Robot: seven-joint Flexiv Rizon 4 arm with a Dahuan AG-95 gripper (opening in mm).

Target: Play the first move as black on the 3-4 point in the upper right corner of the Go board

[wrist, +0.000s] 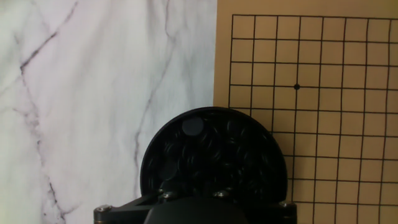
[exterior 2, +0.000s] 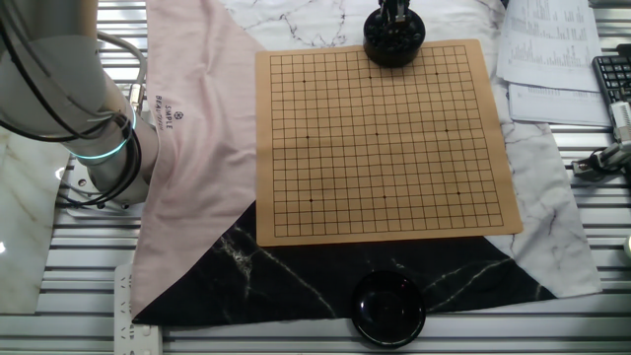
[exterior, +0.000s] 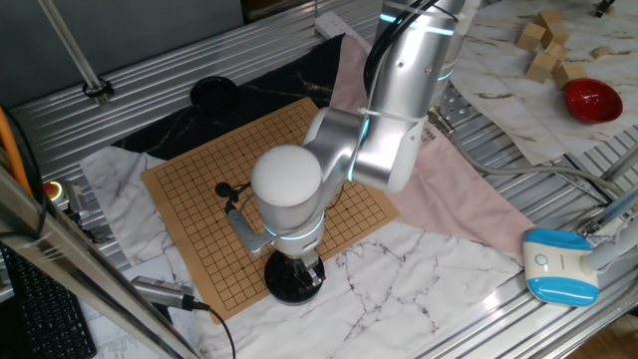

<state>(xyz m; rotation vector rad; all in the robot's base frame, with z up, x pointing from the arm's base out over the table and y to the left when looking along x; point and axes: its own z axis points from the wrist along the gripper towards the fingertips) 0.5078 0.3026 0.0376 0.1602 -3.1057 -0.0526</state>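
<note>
The tan board (exterior: 189,214) lies flat with a bare black grid, also seen in the other fixed view (exterior 2: 385,148) and at the right of the hand view (wrist: 329,124). A round black bowl (exterior: 292,284) full of black stones (wrist: 214,149) stands at the board's edge, partly over it. My gripper (exterior: 297,265) hangs straight down above this bowl (exterior 2: 395,14). In the hand view the gripper (wrist: 189,198) is a dark shape at the bottom edge, well above the stones. Its fingertips are lost against the black stones, so their gap cannot be made out.
A second round black bowl (exterior 2: 388,308) sits on black cloth off the board's opposite side. A pink cloth (exterior 2: 197,158) and marble-patterned cloth (wrist: 93,93) surround the board. A red bowl (exterior: 592,98), wooden blocks (exterior: 546,48) and a blue-white device (exterior: 561,265) lie farther off.
</note>
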